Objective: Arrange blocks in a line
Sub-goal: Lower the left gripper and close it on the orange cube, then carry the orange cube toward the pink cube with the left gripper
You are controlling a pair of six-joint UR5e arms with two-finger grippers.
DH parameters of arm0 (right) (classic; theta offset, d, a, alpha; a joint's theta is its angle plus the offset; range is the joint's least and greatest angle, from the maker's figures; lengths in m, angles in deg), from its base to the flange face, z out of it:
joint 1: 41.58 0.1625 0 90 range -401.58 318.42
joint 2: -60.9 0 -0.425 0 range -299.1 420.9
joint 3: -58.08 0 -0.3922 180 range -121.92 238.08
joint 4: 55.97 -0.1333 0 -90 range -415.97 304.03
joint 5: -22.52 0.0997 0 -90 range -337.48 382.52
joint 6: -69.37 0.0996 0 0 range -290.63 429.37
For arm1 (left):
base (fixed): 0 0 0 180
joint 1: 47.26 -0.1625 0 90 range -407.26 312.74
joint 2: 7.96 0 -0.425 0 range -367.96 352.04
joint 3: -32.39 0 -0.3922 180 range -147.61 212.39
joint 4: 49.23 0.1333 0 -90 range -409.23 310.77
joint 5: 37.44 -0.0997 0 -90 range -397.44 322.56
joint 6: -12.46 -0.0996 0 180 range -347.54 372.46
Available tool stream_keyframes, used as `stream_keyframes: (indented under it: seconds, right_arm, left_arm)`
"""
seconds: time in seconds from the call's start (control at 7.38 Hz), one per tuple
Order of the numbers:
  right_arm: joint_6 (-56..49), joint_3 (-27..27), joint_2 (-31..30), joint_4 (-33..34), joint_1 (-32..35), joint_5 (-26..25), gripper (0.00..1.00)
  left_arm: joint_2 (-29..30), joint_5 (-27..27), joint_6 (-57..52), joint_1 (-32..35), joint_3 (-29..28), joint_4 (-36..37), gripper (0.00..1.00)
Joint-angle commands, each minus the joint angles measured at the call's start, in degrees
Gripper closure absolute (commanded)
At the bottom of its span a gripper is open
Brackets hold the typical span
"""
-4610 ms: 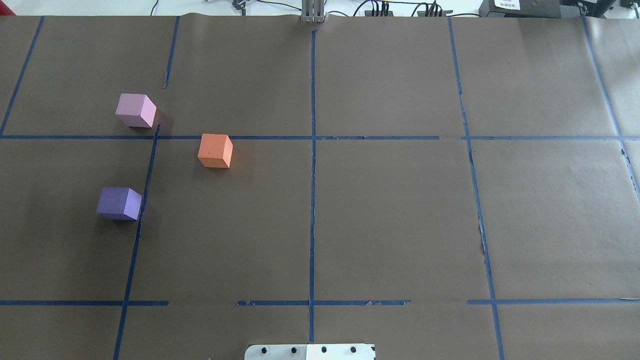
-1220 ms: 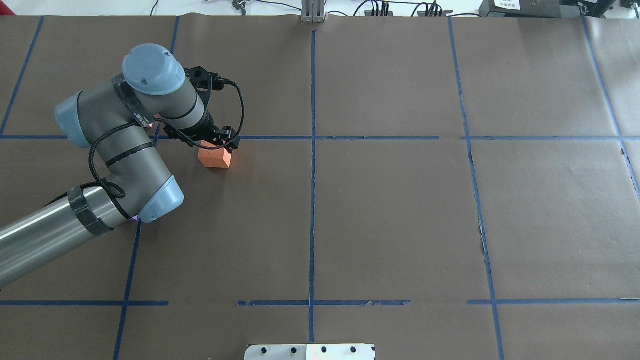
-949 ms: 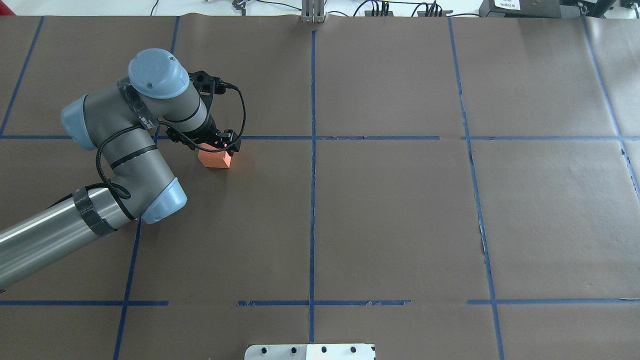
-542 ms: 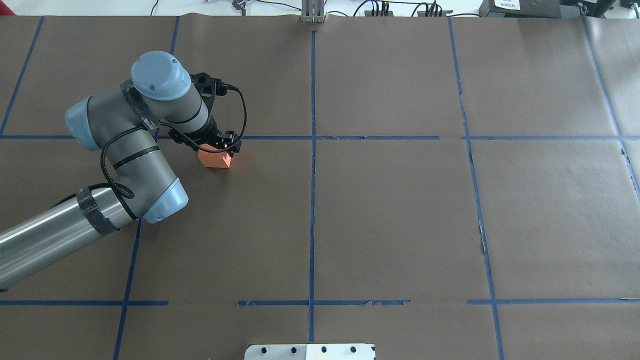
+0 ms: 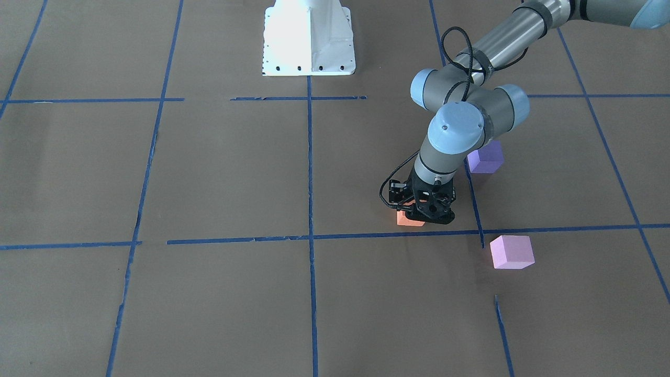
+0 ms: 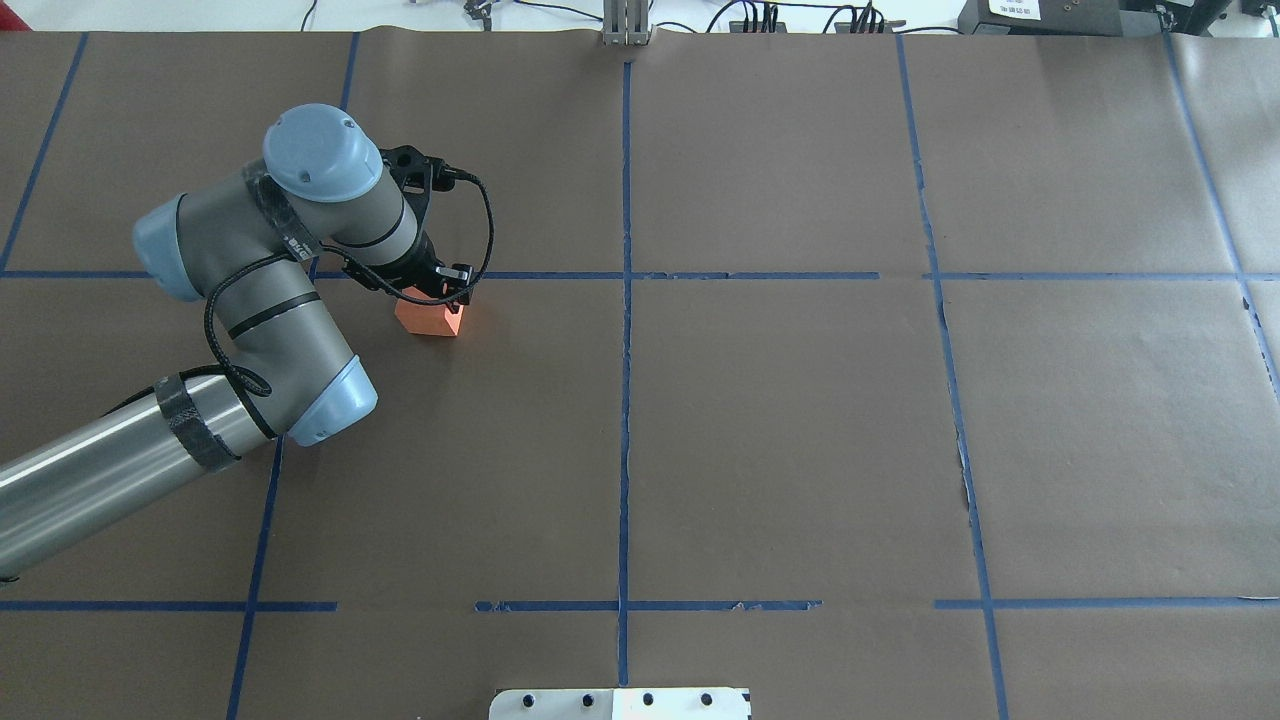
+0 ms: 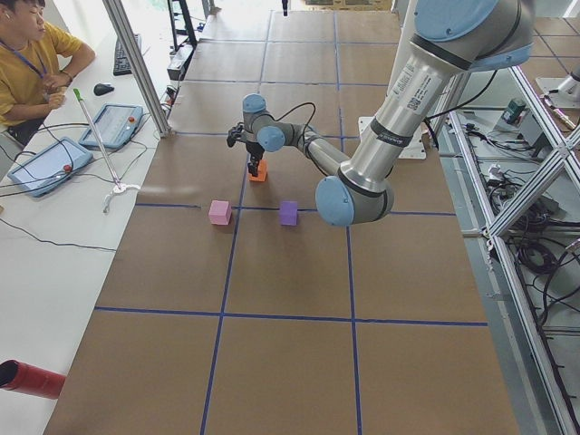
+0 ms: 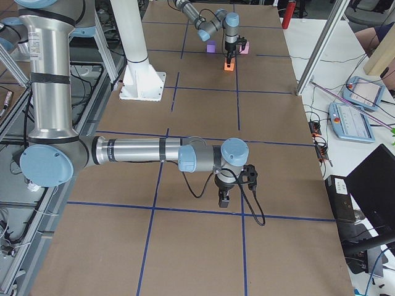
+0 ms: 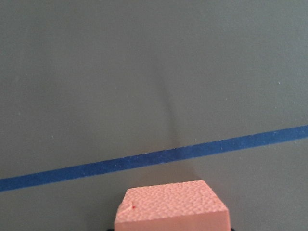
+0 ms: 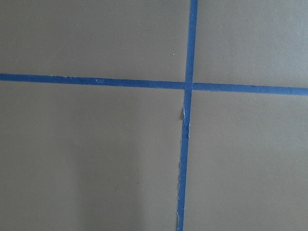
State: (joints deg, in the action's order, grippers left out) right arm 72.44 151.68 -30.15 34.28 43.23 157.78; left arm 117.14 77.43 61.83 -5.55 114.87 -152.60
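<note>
The orange block [image 5: 407, 220] [image 6: 430, 320] sits on the brown table just on the robot's side of a blue tape line. My left gripper [image 5: 425, 212] [image 6: 432, 292] points straight down over it, with its jaws down around the block and still closing. The left wrist view shows the block's top [image 9: 171, 207] at the bottom centre. The violet-purple block [image 5: 486, 159] lies beside the left arm's elbow. The pale pink-lilac block [image 5: 511, 252] lies beyond the tape line. The arm hides both in the overhead view. My right gripper [image 8: 223, 198] hangs over bare table far from the blocks; I cannot tell if it is open.
Blue tape lines [image 6: 625, 300] divide the brown paper into squares. The white robot base [image 5: 309, 42] stands at the table's robot-side edge. An operator [image 7: 32, 54] sits past the far edge with tablets. A red cylinder [image 7: 32, 378] lies off the table's corner.
The left arm came in and lowered its gripper onto the orange block. In the last half second the jaws narrowed around the block. The blocks have not moved.
</note>
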Motion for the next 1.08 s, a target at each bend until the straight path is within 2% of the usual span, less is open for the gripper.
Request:
stream_keyframes:
  seconds: [0.0, 0.14, 0.41, 0.54, 0.68, 0.95]
  right_arm:
    - [0.0, 0.0, 0.0, 0.0, 0.0, 0.0, 0.0]
    - [0.0, 0.0, 0.0, 0.0, 0.0, 0.0, 0.0]
    - [0.0, 0.0, 0.0, -0.1, 0.0, 0.0, 0.0]
    - [0.0, 0.0, 0.0, -0.1, 0.0, 0.0, 0.0]
    - [0.0, 0.0, 0.0, -0.1, 0.0, 0.0, 0.0]
    - [0.0, 0.0, 0.0, 0.0, 0.0, 0.0, 0.0]
  left_arm:
    - [-0.6, 0.2, -0.2, 1.9, 4.5, 1.7, 0.65]
    - [-0.8, 0.6, -0.9, 4.3, 8.3, 6.8, 0.65]
    - [-6.9, 1.0, -1.0, 6.9, 14.4, 8.0, 0.64]
    - [-8.4, 1.5, -3.7, 8.9, 14.0, 7.7, 0.64]
    - [-11.5, 6.1, -8.7, 11.6, 13.9, 7.7, 0.63]
    - [-16.1, 9.1, -9.9, 13.0, 13.6, 7.1, 0.62]
